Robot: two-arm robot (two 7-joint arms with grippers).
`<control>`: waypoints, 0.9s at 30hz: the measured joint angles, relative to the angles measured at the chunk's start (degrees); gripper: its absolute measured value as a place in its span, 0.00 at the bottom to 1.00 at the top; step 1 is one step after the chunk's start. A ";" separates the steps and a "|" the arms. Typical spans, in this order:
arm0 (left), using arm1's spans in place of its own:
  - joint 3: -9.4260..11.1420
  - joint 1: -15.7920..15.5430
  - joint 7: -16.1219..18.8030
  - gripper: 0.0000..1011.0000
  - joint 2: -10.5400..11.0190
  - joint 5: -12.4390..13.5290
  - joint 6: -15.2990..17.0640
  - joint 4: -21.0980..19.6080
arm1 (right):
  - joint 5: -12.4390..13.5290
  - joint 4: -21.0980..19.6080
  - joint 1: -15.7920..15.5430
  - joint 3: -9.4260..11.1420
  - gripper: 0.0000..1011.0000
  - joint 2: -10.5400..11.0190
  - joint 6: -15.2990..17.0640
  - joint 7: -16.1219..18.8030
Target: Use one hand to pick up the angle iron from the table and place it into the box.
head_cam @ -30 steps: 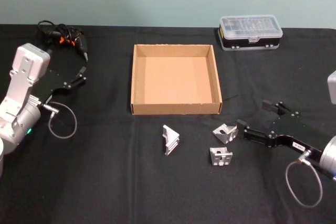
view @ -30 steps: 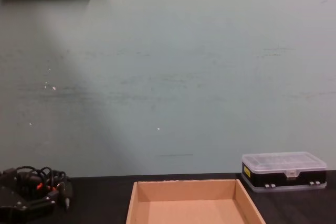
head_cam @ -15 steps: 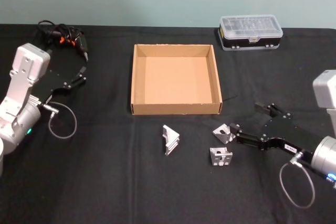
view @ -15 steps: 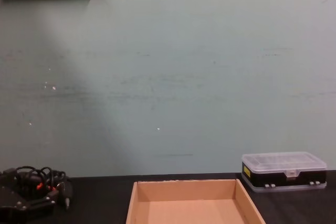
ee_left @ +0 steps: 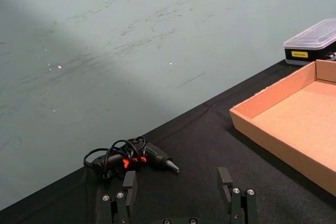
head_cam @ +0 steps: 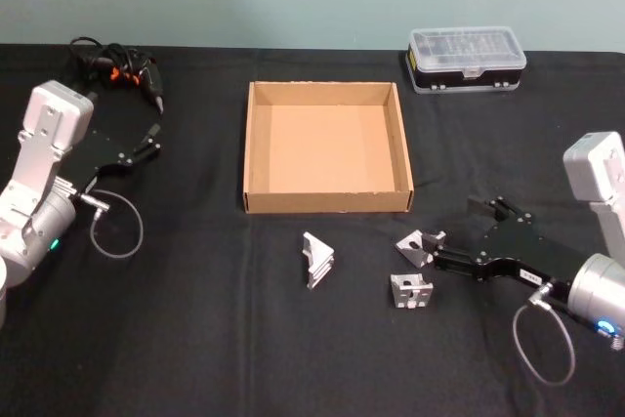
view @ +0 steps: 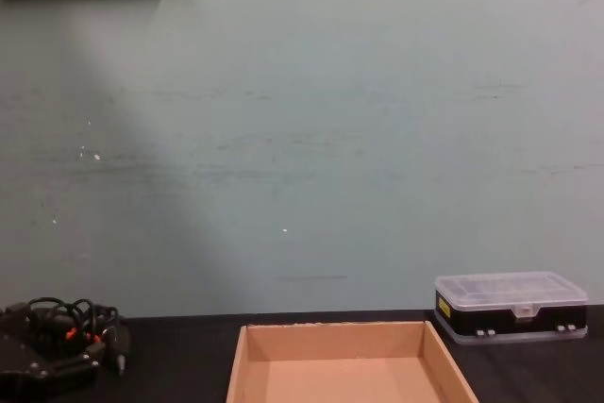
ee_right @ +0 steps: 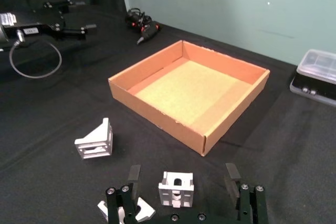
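Note:
Three silver angle irons lie on the black table (head_cam: 195, 339) in front of the tan box (head_cam: 327, 148): one to the left (head_cam: 317, 261), one in the middle (head_cam: 418, 246) and one nearest me (head_cam: 411, 290). My right gripper (head_cam: 455, 230) is low over the table, pointing left, open. In the right wrist view the middle angle iron (ee_right: 176, 188) sits between its spread fingers (ee_right: 134, 176), ungripped, with another iron (ee_right: 126, 211) beside the lower finger. The box (ee_right: 189, 90) is empty. My left gripper (head_cam: 153, 139) stays parked at the far left, open (ee_left: 177, 179).
A clear-lidded plastic case (head_cam: 467, 59) stands behind the box at the back right. A black tool with red-orange parts and a black cable lies at the back left, near the left gripper. Cable loops hang from both wrists. Bare tabletop stretches across the front.
My right gripper has slid left toward the angle irons, so its open fingers now straddle the middle one. The irons, the box and the left arm have not moved.

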 joint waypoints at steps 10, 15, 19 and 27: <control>0.00 0.00 0.00 0.99 0.00 0.00 0.00 0.00 | -2.05 2.15 1.60 -1.34 0.99 -1.82 1.37 -0.06; 0.00 0.00 0.00 0.99 0.00 0.00 0.00 0.00 | -2.89 2.94 2.23 -1.73 0.99 -2.63 2.35 -0.40; 0.00 0.00 0.00 0.99 0.00 0.00 0.00 0.00 | -3.48 3.53 2.76 -1.97 0.99 -3.32 3.12 -0.76; 0.00 0.00 0.00 0.99 0.00 0.00 0.00 0.00 | -5.14 5.16 4.00 -2.76 0.99 -4.95 4.03 -1.17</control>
